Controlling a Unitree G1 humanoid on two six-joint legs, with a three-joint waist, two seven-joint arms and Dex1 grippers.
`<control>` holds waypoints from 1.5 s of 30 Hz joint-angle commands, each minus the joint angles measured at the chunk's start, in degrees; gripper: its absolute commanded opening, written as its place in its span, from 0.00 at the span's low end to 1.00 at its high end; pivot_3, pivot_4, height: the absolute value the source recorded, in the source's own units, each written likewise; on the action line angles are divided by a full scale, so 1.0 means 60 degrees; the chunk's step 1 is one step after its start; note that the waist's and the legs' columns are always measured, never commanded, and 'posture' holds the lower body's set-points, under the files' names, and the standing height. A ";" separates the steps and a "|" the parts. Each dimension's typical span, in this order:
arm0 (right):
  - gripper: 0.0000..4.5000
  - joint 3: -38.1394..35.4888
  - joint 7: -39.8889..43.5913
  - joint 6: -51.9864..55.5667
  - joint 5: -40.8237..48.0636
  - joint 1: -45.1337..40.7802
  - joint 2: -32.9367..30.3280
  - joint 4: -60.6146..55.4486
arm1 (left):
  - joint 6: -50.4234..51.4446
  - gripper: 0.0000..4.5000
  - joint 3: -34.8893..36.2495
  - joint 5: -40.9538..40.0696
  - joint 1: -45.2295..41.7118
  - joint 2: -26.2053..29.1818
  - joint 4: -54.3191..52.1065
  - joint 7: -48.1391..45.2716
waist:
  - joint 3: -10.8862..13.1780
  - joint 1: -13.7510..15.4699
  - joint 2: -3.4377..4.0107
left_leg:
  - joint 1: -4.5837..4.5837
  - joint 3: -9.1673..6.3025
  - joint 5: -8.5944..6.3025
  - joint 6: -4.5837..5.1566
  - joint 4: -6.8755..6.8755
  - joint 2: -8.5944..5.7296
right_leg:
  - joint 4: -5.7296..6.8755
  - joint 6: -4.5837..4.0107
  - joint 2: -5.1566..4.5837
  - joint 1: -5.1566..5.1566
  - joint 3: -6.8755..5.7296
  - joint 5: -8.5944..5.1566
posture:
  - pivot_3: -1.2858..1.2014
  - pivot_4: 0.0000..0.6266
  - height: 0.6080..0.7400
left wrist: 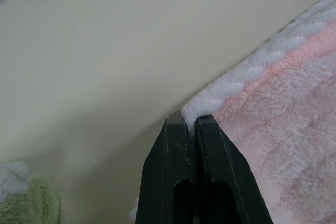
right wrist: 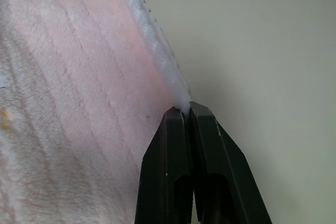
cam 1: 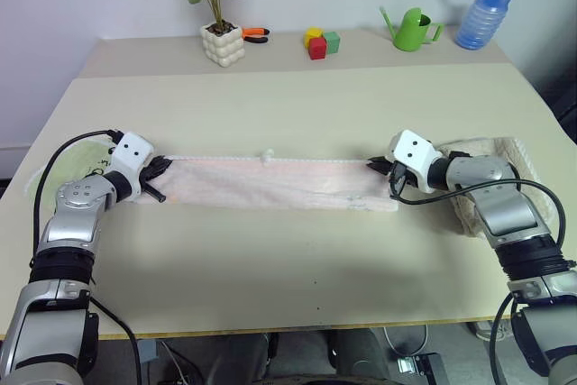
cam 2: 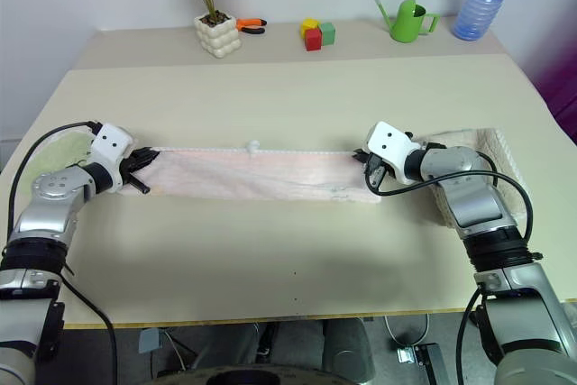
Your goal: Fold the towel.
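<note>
While stretched flat across the table [cam 1: 297,114], towel [cam 1: 279,182] pinched at both far corners: left gripper [cam 1: 159,171] clamped tight, right gripper [cam 1: 382,167] likewise.

Both arms are silver-grey metal with black joint rings. Each wrist carries a white box with two small dark dots. Black cables loop beside them. The left pincer [cam 1: 159,179] and the right pincer [cam 1: 380,167] have flat black fingers.

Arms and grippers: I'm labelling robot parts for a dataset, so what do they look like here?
Both arms are silver-grey metal segments with black joints and loose black cables. Each wrist carries a white boxy housing with two small dark dots. The left gripper and right gripper each have two flat black fingers.
</note>
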 commanded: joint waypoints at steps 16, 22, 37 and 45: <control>0.99 -0.4191 -0.1605 0.5892 0.4000 0.2127 0.0728 -0.5965 | 0.2859 0.52 0.3099 -0.3286 0.1351 -0.0664 -0.4417 0.0861 | -0.0002 0.0049 -0.0003 | -0.0040 -0.0020 -0.0001 0.0000 0.0013 0.0002 | 0.0001 0.0001 0.0000 -0.0023 0.0003 0.0000 | 0.52 0.24 0.94; 0.99 -0.5883 -0.3646 0.9174 0.6919 0.3524 0.2519 -0.8170 | 0.3687 0.52 0.1545 -0.3902 0.2098 -0.0810 -0.7213 -0.0310 | -0.0004 0.0098 0.0000 | -0.0029 -0.0026 -0.0028 0.0046 0.0014 -0.0003 | 0.0002 -0.0003 -0.0001 -0.0007 0.0003 0.0005 | 0.52 0.24 0.94; 0.99 -0.6878 -0.8803 1.0748 0.9343 0.5268 0.6198 -0.8595 | 0.3955 0.52 -0.1230 -0.3421 0.1501 -0.1444 -0.8089 -0.1567 | -0.0012 0.0042 0.0018 | 0.0023 -0.0001 -0.0030 0.0050 -0.0034 0.0007 | -0.0002 -0.0005 0.0013 0.0002 0.0029 0.0005 | 0.52 0.24 0.94; 0.99 -0.7471 -1.1234 0.9978 1.0012 0.3707 0.7136 -0.6423 | 0.3741 0.52 -0.1020 -0.3195 0.1611 -0.1407 -0.8009 -0.1530 | -0.0015 0.0021 0.0018 | 0.0034 -0.0002 -0.0025 0.0043 -0.0049 0.0008 | -0.0004 -0.0006 0.0018 0.0006 0.0031 0.0006 | 0.52 0.24 0.94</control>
